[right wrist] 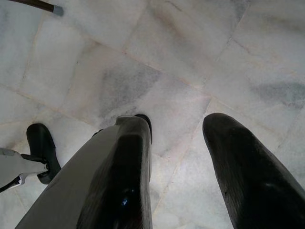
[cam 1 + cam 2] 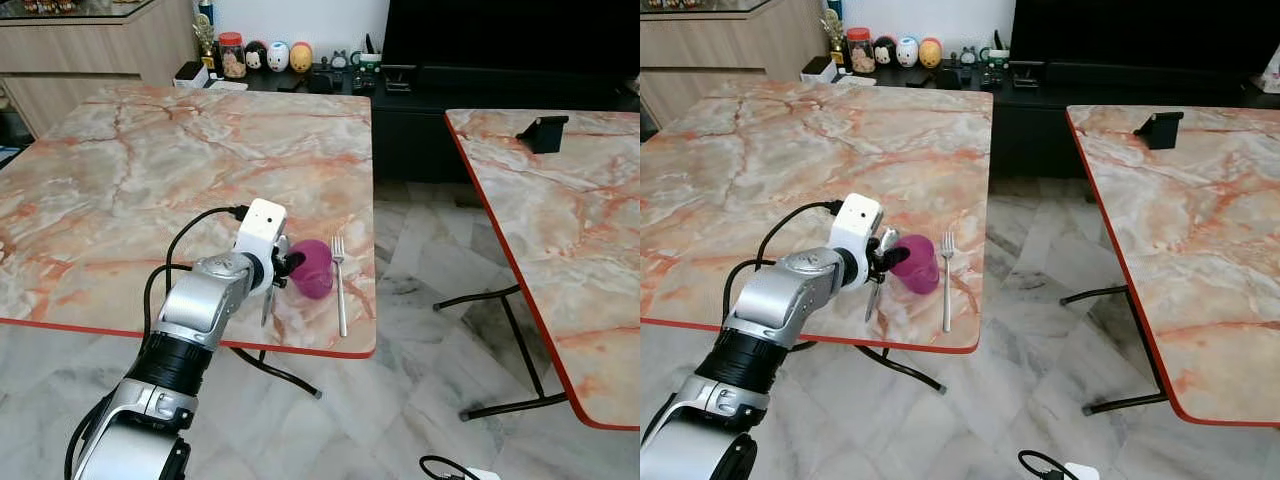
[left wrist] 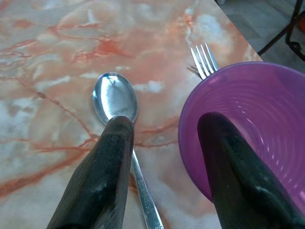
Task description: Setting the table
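Observation:
A purple plastic cup [image 2: 313,268] stands near the front right corner of the marble table [image 2: 150,180]. A fork [image 2: 340,285] lies just right of it and a spoon [image 3: 114,98] just left of it. My left gripper [image 3: 167,126] is open and straddles the cup's [image 3: 248,119] near wall. One finger [image 3: 228,157] is inside the cup and the other finger [image 3: 107,162] is outside, above the spoon's handle. My right gripper [image 1: 176,126] hangs open over the floor tiles with nothing between its fingers.
A second marble table [image 2: 560,200] stands to the right with a black stand [image 2: 543,133] on it, and a tiled gap lies between the tables. A dark TV console [image 2: 400,80] with figurines [image 2: 280,55] runs along the back. Black table legs [image 2: 500,300] cross the floor.

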Motion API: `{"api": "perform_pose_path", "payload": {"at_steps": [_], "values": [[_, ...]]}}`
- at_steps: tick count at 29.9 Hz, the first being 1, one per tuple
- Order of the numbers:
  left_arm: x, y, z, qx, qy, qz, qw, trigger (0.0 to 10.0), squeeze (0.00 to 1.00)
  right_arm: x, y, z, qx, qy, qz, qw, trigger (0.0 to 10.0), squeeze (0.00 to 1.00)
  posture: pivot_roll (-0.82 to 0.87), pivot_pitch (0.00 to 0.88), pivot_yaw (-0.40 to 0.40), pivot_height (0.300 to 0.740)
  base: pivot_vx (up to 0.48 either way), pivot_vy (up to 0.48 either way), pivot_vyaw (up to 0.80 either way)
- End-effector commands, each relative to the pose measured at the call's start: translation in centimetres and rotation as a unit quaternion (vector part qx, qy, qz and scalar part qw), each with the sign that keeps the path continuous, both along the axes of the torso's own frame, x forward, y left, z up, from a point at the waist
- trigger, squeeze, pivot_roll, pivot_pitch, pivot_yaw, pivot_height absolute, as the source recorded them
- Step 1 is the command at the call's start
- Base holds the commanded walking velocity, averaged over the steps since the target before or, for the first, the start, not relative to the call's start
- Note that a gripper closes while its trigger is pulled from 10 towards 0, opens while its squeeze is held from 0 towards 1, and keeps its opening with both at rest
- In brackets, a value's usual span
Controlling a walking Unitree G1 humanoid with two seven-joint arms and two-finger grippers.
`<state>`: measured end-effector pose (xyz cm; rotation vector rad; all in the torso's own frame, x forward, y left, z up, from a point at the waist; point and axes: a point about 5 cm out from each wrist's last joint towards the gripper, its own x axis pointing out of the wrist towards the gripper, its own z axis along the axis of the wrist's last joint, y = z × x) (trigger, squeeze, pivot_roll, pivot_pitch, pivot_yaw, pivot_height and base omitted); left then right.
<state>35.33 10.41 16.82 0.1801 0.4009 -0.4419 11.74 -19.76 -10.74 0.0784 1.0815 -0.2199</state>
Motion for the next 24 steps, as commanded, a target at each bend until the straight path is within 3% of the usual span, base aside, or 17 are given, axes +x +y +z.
{"api": "perform_pose_path", "payload": {"at_steps": [1, 24], "values": [[0.35, -0.28, 0.73, 0.006, -0.012, -0.010, 1.000, 0.0, 0.00, -0.31, 0.11, -0.11, 0.002, 0.006, -0.002, 1.000, 10.0, 0.00, 0.11, 0.000, -0.002, 0.711, 0.000, 0.000, 0.00], [-0.19, -0.67, 0.84, 0.007, -0.003, -0.057, 0.998, 0.0, 0.00, -0.14, 0.17, -0.08, 0.005, 0.004, -0.004, 1.000, 10.0, 0.00, 0.12, 0.000, -0.005, 0.711, 0.000, 0.000, 0.00]]}}
